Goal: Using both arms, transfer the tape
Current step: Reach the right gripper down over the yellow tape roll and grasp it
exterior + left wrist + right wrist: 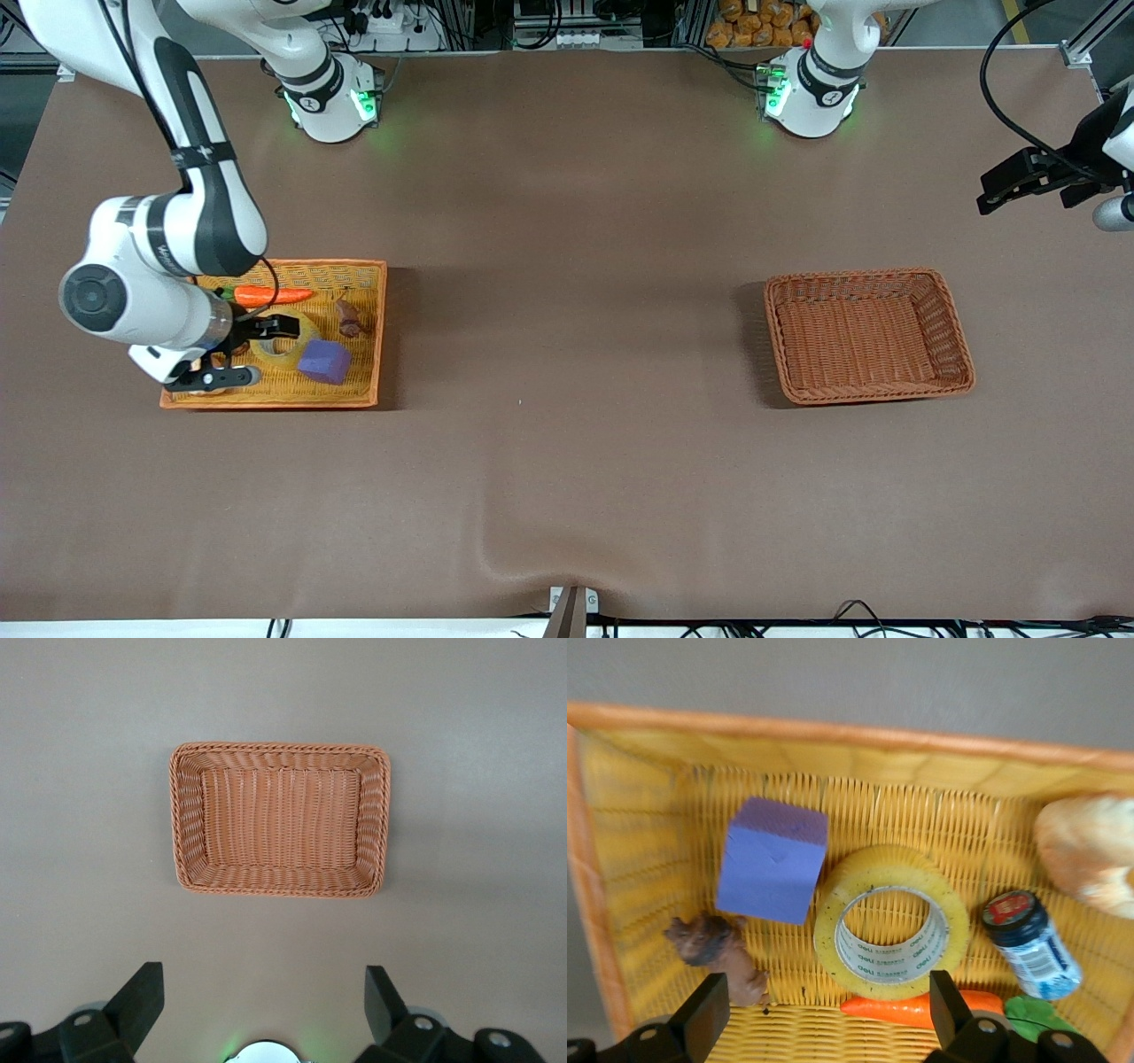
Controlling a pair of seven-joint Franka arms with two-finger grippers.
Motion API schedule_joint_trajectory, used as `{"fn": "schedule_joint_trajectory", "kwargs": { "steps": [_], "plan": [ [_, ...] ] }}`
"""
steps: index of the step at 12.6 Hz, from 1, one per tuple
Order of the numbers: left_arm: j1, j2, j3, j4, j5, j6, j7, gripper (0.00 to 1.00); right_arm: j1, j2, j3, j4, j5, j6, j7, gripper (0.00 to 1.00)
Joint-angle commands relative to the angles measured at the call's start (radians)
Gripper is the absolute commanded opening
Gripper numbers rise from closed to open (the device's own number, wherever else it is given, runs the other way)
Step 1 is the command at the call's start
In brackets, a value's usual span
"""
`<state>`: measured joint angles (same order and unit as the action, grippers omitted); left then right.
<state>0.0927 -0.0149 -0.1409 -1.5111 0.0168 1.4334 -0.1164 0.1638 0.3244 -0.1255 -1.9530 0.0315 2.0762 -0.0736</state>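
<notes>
A: How is the tape (891,923) placed?

B: The yellow roll is seen lying flat in the yellow tray (368,346) at the right arm's end of the counter (567,461). Just beside it, nearer to the front camera, the purple cube (324,361) is found. The carrot (270,295) is laid farther from the front camera than the roll. A brown figurine (719,950), a small blue bottle with a red cap (1031,943) and a pale rounded item (1090,850) are also held in the tray.

A: What is shown of the right end effector (824,1019)?

B: It is positioned above the tape, over the tray. Its 2 fingers are spread wide, and nothing is gripped between them; in the right wrist view the roll is framed between the 2 fingertips (704,1014).

A: And the left end effector (264,1010)?

B: It is held high over the left arm's end of the counter, where the arm waits. Its fingers are likewise spread fully, with nothing held. In the left wrist view the brown wicker basket (186,815) is seen below, set on the counter well apart from the tray.
</notes>
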Motion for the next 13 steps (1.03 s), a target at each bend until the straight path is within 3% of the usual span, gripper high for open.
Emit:
{"fn": "schedule_joint_trajectory", "kwargs": {
  "steps": [1, 3, 8, 13],
  "plan": [
    [0.007, -0.007, 0.0, -0.011, -0.008, 0.007, 0.011, 1.0, -0.001, -0.035, 0.0, -0.137, 0.002, 0.129, -0.026, 1.0],
    [0.007, -0.007, 0.003, -0.015, -0.008, 0.009, 0.014, 1.0, 0.002, -0.027, 0.0, -0.207, 0.002, 0.223, -0.025, 1.0],
    [0.007, -0.007, 0.004, -0.015, -0.008, 0.009, 0.014, 1.0, 0.0, 0.045, 0.0, -0.211, 0.002, 0.268, -0.026, 1.0],
    [0.002, -0.01, 0.001, -0.012, -0.008, 0.007, 0.012, 1.0, 0.005, 0.064, 0.0, -0.207, 0.002, 0.271, -0.026, 0.74]
  ]
}}
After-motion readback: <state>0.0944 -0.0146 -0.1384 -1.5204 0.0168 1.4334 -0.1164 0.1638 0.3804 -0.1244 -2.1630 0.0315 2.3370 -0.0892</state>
